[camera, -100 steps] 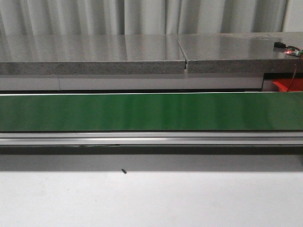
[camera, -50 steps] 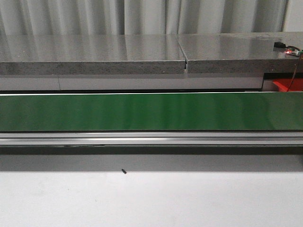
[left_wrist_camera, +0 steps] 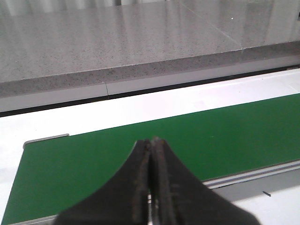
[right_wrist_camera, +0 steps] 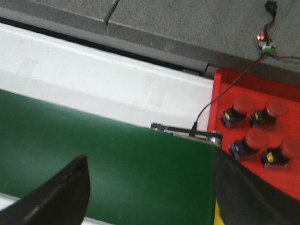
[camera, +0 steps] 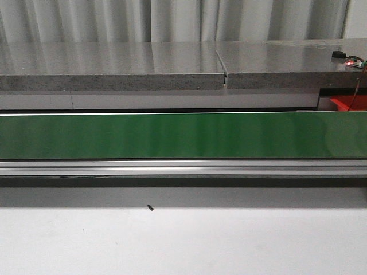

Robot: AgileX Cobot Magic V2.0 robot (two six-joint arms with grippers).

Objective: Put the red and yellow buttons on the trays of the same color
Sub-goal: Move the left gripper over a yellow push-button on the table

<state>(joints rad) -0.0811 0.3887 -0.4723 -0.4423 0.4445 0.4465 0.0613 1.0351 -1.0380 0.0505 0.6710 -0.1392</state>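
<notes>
From the front we see no change from a second ago — the green belt (camera: 183,135) runs bare, no arm in view. Our left gripper (left_wrist_camera: 151,145) hangs over the belt with its fingers pressed together on nothing. Our right gripper (right_wrist_camera: 147,187) is spread wide and empty above the belt's end — just beside it, four red buttons (right_wrist_camera: 255,129) sit in the red tray (right_wrist_camera: 220,93).

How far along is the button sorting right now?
Done: four red buttons sit in the red tray. In hand: nothing; the left gripper is shut and empty, the right gripper open over the bare green belt. No yellow buttons visible, just a bit of yellow below the red tray.
</notes>
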